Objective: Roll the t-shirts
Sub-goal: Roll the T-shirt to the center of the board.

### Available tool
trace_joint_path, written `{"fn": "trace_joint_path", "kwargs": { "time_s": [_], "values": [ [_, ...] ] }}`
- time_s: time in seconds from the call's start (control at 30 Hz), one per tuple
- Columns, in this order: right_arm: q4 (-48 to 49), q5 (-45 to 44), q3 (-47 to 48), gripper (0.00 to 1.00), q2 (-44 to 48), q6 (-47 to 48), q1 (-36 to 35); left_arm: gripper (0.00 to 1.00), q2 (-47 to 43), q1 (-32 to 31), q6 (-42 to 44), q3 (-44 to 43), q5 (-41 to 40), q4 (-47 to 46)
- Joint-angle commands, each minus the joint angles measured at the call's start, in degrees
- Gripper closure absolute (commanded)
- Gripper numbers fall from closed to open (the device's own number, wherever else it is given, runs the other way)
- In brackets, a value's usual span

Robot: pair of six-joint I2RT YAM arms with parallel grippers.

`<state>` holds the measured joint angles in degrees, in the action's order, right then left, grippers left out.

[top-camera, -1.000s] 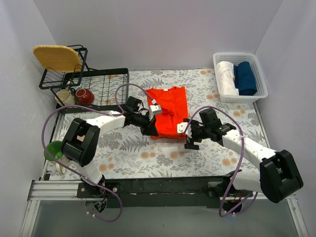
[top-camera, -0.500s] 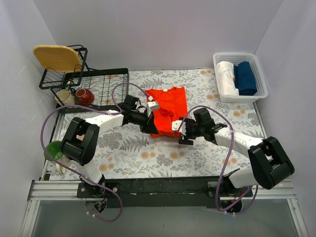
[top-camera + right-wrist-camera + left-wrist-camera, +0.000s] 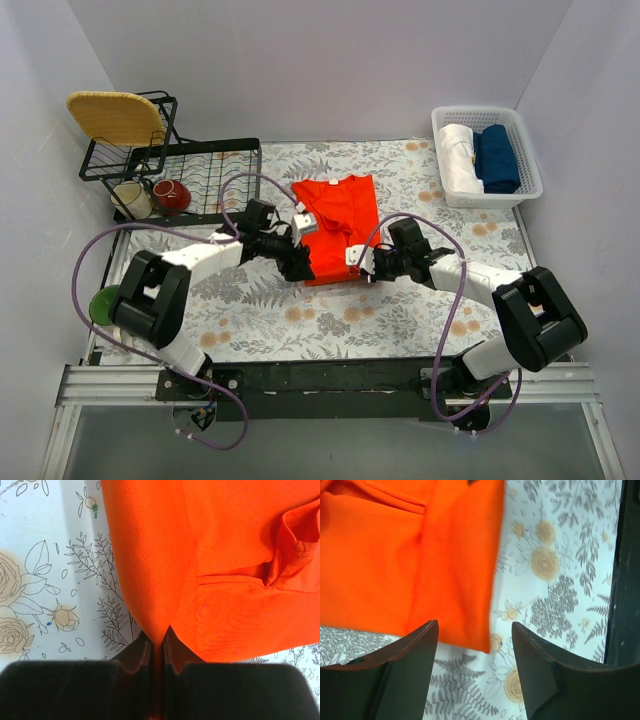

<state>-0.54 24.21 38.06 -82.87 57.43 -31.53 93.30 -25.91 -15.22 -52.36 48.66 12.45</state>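
As the left gripper (image 3: 475, 630) opens above the t-shirt (image 3: 395, 555) corner, the right gripper (image 3: 156, 637) clamps its hem, likely starting the roll

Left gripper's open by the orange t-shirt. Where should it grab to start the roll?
Pinch the t-shirt at the left corner of its near hem, coming in low from the near side. The shirt lies flat, folded narrow, and that corner lies just below the open left gripper. The right gripper pinches the hem's other end.
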Motion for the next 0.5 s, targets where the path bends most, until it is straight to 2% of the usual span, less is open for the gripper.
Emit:
{"fn": "trace_joint_path", "kwargs": {
  "time_s": [0.0,0.17,0.47],
  "values": [
    [-4.02,2.34,2.54,0.92,0.61,0.67,0.06,0.39,-10.58,-3.27,13.1,7.52,-7.18,-6.72],
    [-5.17,2.42,2.54,0.92,0.69,0.05,0.06,0.37,-8.67,-4.67,14.87,7.62,-6.57,-6.29],
    [-7.55,2.51,5.0,0.93,-1.24,-3.55,0.06,0.38,-6.2,-9.06,17.77,10.26,-7.36,-12.0]
  ]
}}
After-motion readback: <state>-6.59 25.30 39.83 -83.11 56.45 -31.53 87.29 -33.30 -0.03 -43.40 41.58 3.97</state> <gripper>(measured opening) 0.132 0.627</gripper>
